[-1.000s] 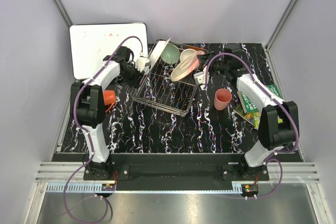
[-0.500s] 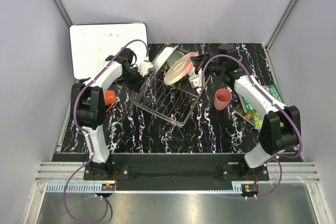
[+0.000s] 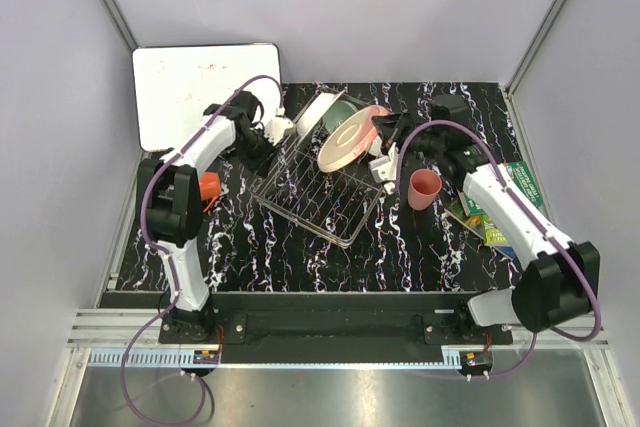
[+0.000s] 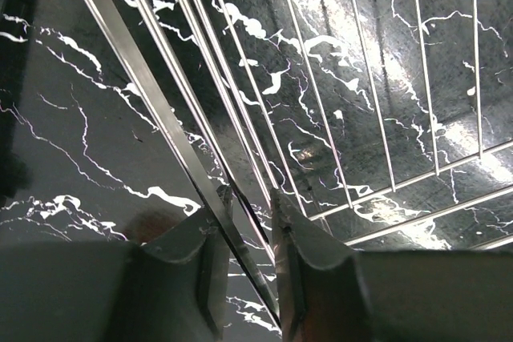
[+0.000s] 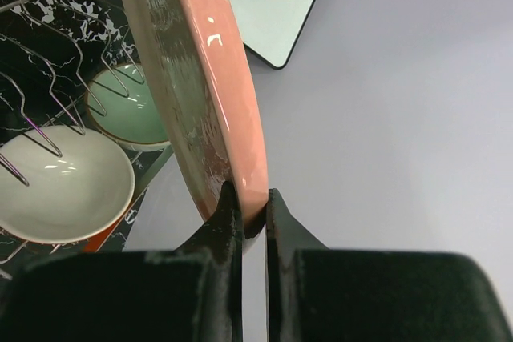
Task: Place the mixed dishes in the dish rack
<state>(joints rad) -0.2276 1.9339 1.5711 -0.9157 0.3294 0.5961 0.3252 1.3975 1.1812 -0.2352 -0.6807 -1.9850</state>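
Since a second ago: the dish rack has swung on the black marbled table, and its lower corner now sits further left in the top view. The pink-and-cream plate has come up a little, still at a slant, over the rack's upper right. The right arm's elbow has dropped to the lower right of the frame. The small pink cup and orange mug haven't moved.

Left arm: elbow at mid-left beside the mug, forearm angled up-right to the rack's upper-left corner. Left gripper is narrowed onto the rack's flat rim bar, which runs between its fingers.

Right arm: stretched from lower right, forearm running up-left past the cup. Right gripper is pinched tight on the plate's rim, with the plate standing up out of the jaws.

In the rack: the mint green bowl and cream bowl are side by side behind the held plate, and the white plate stands on edge at the upper end.

Writing: the whiteboard, upper left, shows faint red marks, not legible. The green book at right has print too small to read.
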